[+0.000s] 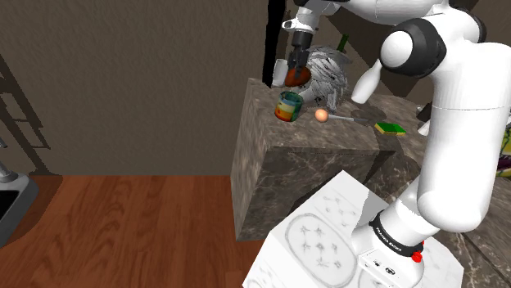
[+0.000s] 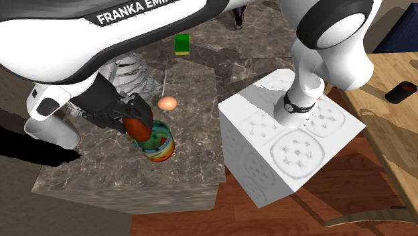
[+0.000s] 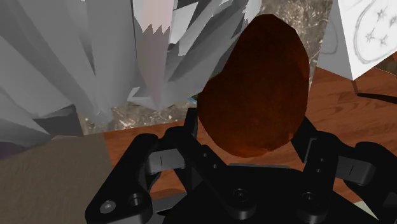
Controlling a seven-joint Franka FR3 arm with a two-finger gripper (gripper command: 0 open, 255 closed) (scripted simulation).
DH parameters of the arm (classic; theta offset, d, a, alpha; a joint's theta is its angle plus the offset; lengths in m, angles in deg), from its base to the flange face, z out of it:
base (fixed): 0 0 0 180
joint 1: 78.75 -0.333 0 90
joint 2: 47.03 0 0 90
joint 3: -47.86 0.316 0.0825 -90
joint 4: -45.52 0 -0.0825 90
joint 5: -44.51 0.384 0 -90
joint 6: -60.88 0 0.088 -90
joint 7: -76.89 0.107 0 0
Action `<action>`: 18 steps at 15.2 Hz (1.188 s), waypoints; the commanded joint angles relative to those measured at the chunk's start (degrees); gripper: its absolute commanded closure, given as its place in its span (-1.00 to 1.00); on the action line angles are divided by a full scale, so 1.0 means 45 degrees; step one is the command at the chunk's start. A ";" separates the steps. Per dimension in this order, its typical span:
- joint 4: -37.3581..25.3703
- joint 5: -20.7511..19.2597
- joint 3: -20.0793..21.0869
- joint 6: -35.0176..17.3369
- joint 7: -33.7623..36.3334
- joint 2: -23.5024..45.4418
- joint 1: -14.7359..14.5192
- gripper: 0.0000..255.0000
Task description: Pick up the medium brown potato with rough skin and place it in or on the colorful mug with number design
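Right in front of you, the potato [image 3: 254,89]: dark reddish-brown, egg-shaped, standing on end between the black fingers [image 3: 310,143]. The jaws are clamped on it, one on each flank, and the gripper [image 2: 134,119] carries it clear of the counter.

Just below it sits the mug [image 1: 288,107], banded green, yellow, orange and blue, upright on the marbled stone counter [image 2: 194,147], close to the counter's edge. In the shoulder view the potato hangs above the mug's mouth with a small gap between them. In the second exterior view it overlaps the mug's rim, so you can't tell from there whether they touch.

A step further along the counter lies a small pale orange egg-shaped thing [image 2: 167,102], near the mug but apart from it. A thin grey utensil [image 2: 164,82] lies flat just beyond that. Further still, well apart from the mug, there's a green sponge [image 2: 181,43] with a yellow edge.

Beside the gripper, a jagged light-grey crumpled shape [image 3: 76,63] rests on the counter behind the mug.

Off the counter, the white stand [image 2: 268,134] with its star-and-circle markings sits against the counter's side on a reddish wooden floor [image 1: 123,229]. At the far back of the shoulder view, a dark textured wall [image 1: 147,74] closes the scene. At the second exterior view's right edge, a small black object [image 2: 400,92] lies on a pale wooden surface.
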 commanded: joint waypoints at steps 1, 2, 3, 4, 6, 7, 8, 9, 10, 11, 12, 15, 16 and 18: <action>0.0425 -0.0070 -0.0054 -0.0390 -0.0058 -0.0042 -0.0031 1.00; 0.0603 -0.0071 -0.0052 -0.0560 -0.0085 -0.0044 -0.0058 1.00; 0.0774 -0.0069 -0.0050 -0.0728 -0.0113 -0.0043 -0.0082 1.00; 0.0940 -0.0066 -0.0047 -0.0893 -0.0141 -0.0038 -0.0105 1.00; 0.1256 -0.0056 -0.0039 -0.1218 -0.0196 -0.0017 -0.0146 1.00; 0.1462 -0.0045 -0.0032 -0.1438 -0.0235 0.0005 -0.0171 1.00; 0.1462 -0.0045 -0.0032 -0.1438 -0.0235 0.0005 -0.0171 1.00; 0.1464 -0.0045 -0.0032 -0.1439 -0.0235 0.0004 -0.0171 1.00; 0.1463 -0.0045 -0.0032 -0.1438 -0.0235 0.0005 -0.0171 1.00; 0.1462 -0.0045 -0.0031 -0.1438 -0.0235 0.0005 -0.0170 1.00; 0.1462 -0.0045 -0.0031 -0.1438 -0.0235 0.0005 -0.0170 1.00; 0.1462 -0.0046 -0.0029 -0.1439 -0.0234 0.0005 -0.0169 1.00; 0.1449 -0.0043 -0.0028 -0.1436 -0.0235 0.0015 -0.0165 -1.00; 0.1527 -0.0057 -0.0036 -0.1466 -0.0244 -0.0034 -0.0180 -1.00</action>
